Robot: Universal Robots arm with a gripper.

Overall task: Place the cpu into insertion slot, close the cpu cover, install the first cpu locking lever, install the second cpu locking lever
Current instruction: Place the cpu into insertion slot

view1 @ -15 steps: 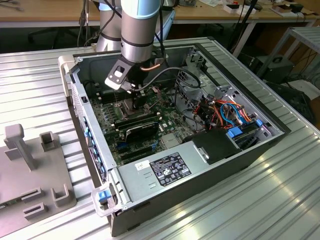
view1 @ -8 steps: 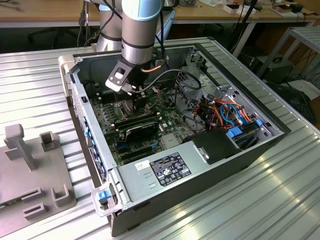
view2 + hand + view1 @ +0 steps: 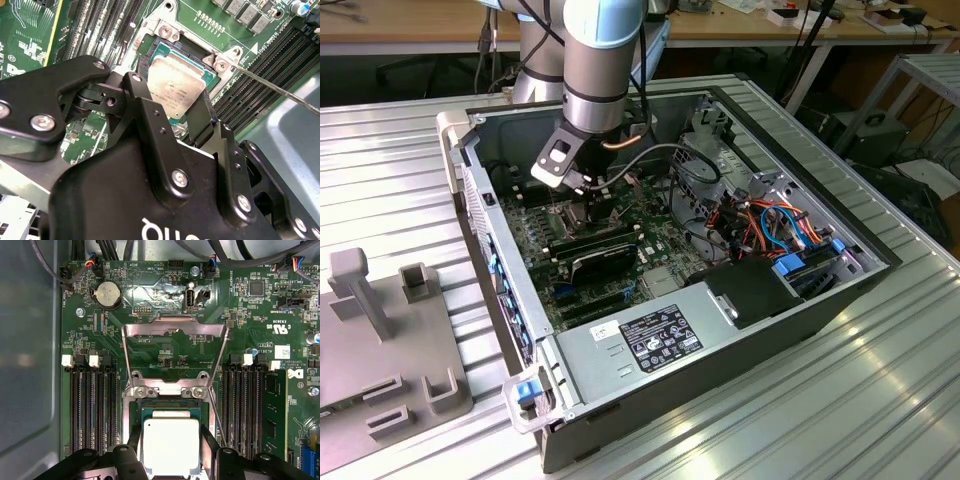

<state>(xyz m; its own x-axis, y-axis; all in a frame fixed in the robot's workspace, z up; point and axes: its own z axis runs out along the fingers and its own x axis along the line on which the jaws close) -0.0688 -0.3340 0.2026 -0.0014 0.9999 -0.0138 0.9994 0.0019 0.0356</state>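
The cpu, a small flat square chip with a dull silver-tan metal top, sits between the two fingers of the black metal claw. The claw appears clamped on two opposite edges of it, and in the second wrist view the fingers hug the chip's sides with no gap to be seen. Directly beneath the claw lies the insertion slot, a small square dark socket with a silvery rim. The chip is right over it, though I cannot tell whether it has touched down. Just beyond the fingertips the cpu cover, a square silvery metal frame with a cut-out centre, stands flipped up on its hinge, out of the chip's way. A thin silvery wire lever slants off to one side of the claw, apparently unlatched. Long narrow black memory slots flank the claw on both sides, set in the green circuit board. In the exterior view the grey-and-blue robot arm reaches down into the open grey computer case. The step in hand looks to be seating the chip. To do it well, I judge the chip should be kept level, its edges square with the socket's rim, and brought straight down with no sideways slide, since the contacts are likely delicate. The grip should be light and let go only once the chip lies flat.
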